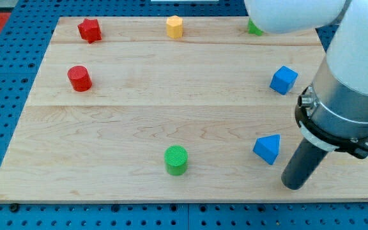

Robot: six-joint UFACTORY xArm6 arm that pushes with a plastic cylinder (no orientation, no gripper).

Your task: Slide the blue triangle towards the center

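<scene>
The blue triangle [268, 149] lies on the wooden board [139, 121] at the view's lower right. My tip [294, 186] rests on the board just to the right of and below the triangle, a short gap apart from it. The rod rises from the tip into the grey arm body at the view's right.
A blue cube [283, 80] sits above the triangle at the right. A green cylinder [176, 160] stands at the bottom middle. A red cylinder [79, 78] and red star [89, 29] are at the left, a yellow hexagon [174, 27] at top middle, and a green block [253, 28], partly hidden by the arm, at top right.
</scene>
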